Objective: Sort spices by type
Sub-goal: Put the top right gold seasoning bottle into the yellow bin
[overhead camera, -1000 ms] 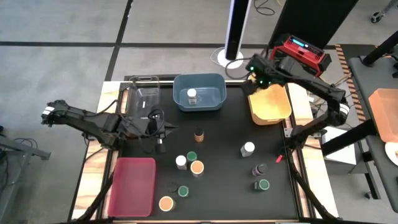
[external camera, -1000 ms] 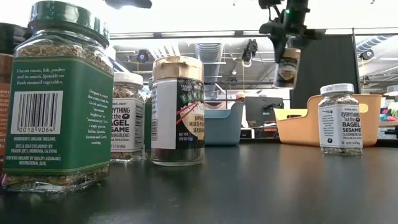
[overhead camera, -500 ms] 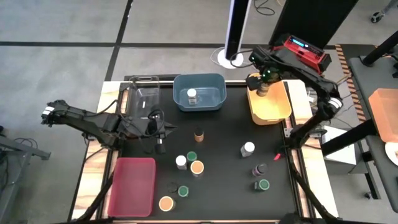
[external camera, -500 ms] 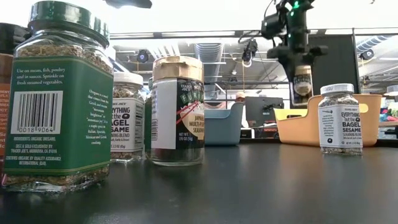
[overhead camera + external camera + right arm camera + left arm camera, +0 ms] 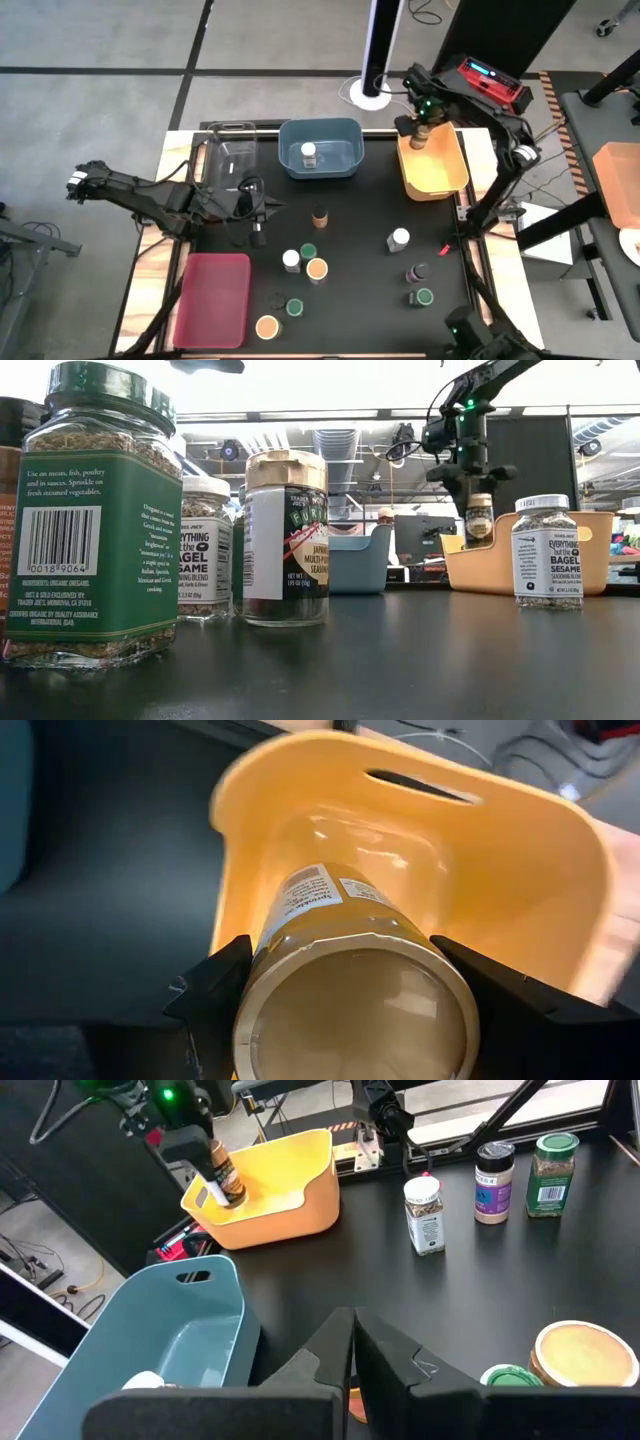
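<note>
The right gripper [image 5: 421, 128] grasped a tan-lidded jar [image 5: 479, 518] upright by its top, its long axis pointing straight down into the far end of the yellow bin [image 5: 440, 180], the base apparently not yet on the floor. So a short straight drop seemed all that remained. The left gripper [image 5: 262, 217] waited clenched and empty by the clear bin [image 5: 222, 150].

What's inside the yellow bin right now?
The yellow bin looks empty, though its far corner is covered. The right gripper holds a tan-lidded spice jar over the bin's far end, lowered partway past the rim. The jar and gripper hide the floor beneath them.
</note>
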{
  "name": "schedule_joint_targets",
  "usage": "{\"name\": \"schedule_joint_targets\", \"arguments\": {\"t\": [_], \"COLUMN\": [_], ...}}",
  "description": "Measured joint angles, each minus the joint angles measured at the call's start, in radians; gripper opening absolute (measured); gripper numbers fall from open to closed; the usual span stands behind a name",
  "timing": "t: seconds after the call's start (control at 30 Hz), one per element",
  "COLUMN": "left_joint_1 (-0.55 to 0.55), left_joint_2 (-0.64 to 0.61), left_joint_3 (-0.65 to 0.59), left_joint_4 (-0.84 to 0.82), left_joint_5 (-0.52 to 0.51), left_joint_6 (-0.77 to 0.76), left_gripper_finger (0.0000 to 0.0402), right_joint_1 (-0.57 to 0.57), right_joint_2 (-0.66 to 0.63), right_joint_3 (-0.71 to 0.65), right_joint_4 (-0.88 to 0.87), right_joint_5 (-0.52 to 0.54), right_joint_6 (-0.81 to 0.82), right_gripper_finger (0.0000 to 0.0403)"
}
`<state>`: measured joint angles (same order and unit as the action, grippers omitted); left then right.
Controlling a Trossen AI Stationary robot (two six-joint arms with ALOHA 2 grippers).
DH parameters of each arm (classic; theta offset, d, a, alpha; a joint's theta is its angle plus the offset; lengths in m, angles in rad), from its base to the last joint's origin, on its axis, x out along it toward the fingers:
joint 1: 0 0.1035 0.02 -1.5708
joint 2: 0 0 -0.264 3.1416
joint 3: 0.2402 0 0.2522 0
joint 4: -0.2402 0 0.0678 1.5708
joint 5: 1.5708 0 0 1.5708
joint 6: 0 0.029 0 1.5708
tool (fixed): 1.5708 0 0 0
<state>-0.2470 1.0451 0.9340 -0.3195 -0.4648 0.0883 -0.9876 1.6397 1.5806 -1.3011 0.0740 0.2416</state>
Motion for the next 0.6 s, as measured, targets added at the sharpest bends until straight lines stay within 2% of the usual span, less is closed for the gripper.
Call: {"name": "schedule_joint_targets", "arguments": {"t": [0.23,0.6], "left_joint_1": [0.000,0.000], "left_joint_2": [0.000,0.000], "left_joint_3": [0.000,0.000], "left_joint_4": [-0.006,-0.006], "left_joint_5": [0.000,0.000], "left_joint_6": [0.000,0.000], "left_gripper_finger": [0.0000,0.0000], "right_joint_1": [-0.033,-0.048], "right_joint_2": [0.007,0.027], "right_joint_3": [-0.035,-0.163], "right_joint_4": [0.068,0.186], "right_joint_5": [-0.003,-0.033], "right_joint_6": [-0.026,-0.047], "right_gripper_finger": [0.0267,0.0267]}}
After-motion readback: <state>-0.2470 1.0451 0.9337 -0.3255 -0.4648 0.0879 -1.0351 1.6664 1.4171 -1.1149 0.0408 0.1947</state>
